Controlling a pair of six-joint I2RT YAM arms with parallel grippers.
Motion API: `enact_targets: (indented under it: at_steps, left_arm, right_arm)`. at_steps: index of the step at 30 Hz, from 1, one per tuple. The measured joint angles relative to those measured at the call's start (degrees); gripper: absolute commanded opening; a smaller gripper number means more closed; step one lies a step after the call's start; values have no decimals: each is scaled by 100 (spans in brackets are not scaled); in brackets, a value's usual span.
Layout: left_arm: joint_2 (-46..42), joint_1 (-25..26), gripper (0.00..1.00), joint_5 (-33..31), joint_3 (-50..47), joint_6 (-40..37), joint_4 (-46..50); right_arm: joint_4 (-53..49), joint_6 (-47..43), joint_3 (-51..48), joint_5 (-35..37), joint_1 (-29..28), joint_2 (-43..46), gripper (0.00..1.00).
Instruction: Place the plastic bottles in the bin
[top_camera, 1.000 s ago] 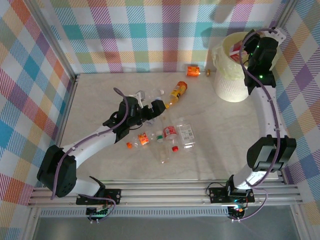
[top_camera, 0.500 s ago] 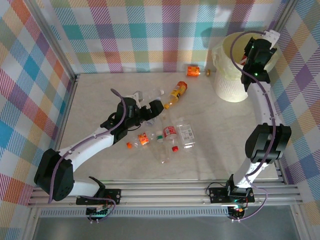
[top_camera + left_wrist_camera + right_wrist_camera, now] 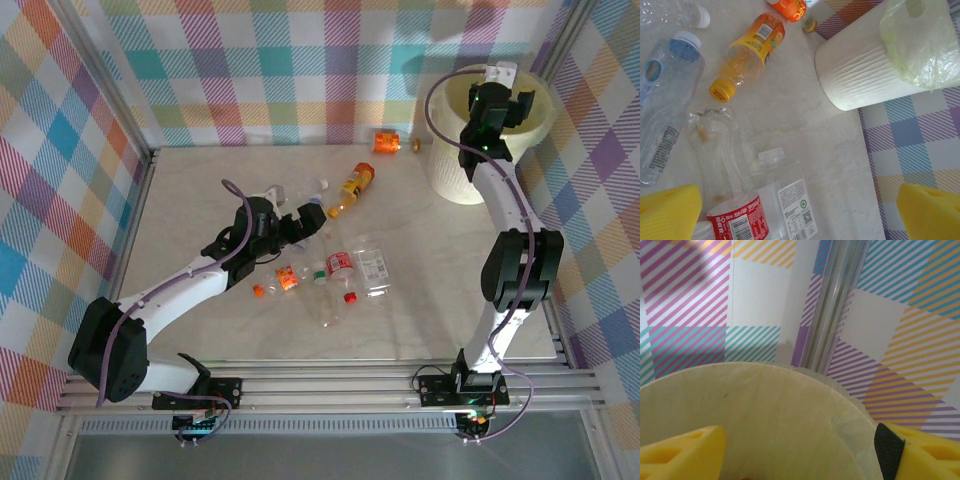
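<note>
Top external, right tool spread empty over bin, left tool wide above scattered bottles.

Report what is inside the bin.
Inside the bin, the right wrist view shows the pale yellow bag liner on its inner wall, with the right gripper open above it. The bottom is out of frame, so what lies there cannot be seen.

Pastel plaid walls — teal, purple, orange and yellow checks — surround a marbled tabletop on three sides, with aluminium posts at the back corners and aluminium rails along the near edge.
</note>
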State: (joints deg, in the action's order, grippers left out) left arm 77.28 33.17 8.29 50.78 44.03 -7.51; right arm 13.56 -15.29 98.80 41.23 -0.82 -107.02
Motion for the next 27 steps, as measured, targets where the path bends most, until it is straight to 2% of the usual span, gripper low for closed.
enact_targets:
  at_steps: [9, 14, 20, 27]
  left_arm:
    - [-2, 0, 100, -153, -7, -13, 37]
    - [-26, 0, 100, -286, -20, -11, 184]
    - [-63, 0, 100, -592, -101, 52, 378]
    - [-162, 4, 100, -960, -151, 186, 708]
  right_arm:
    - [15, -50, 192, 188, 4, 0, 84]
    - [-354, 136, 192, 105, 2, 70, 91]
    - [-1178, 468, 181, -584, -157, 487, 100]
    - [-1875, 957, 111, -1593, -682, 1285, 100]
